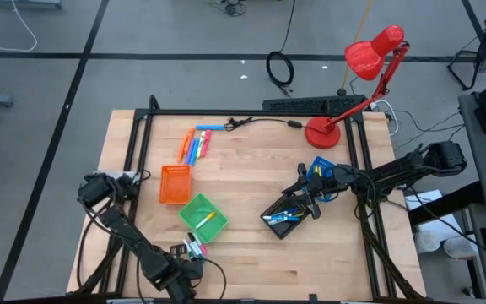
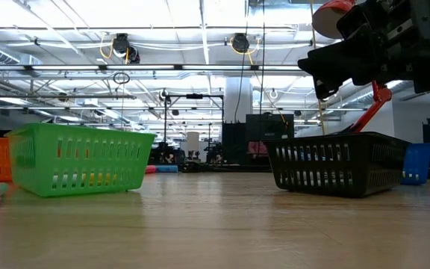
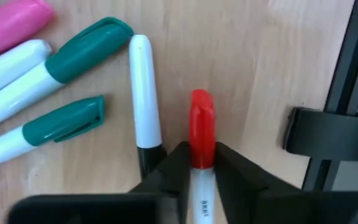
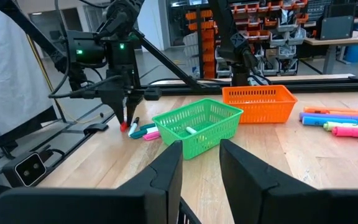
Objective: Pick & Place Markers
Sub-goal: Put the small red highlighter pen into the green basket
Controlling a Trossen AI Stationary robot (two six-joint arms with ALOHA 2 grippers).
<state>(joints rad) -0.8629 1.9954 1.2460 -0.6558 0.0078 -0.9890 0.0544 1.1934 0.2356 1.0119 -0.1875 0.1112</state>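
Gripping red-capped marker (image 3: 201,134), left gripper (image 3: 199,163) near table edge (image 1: 226,297).

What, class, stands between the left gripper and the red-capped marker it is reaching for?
Nothing visible does. In the left wrist view the left gripper already has its fingers on either side of the red-capped marker on the table. The nearest neighbour, a white marker, lies beside it, outside the fingers.

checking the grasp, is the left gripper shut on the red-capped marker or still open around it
Shut on it. In the left wrist view the left gripper has both fingers pressed against the red-capped marker, which lies flat on the table.
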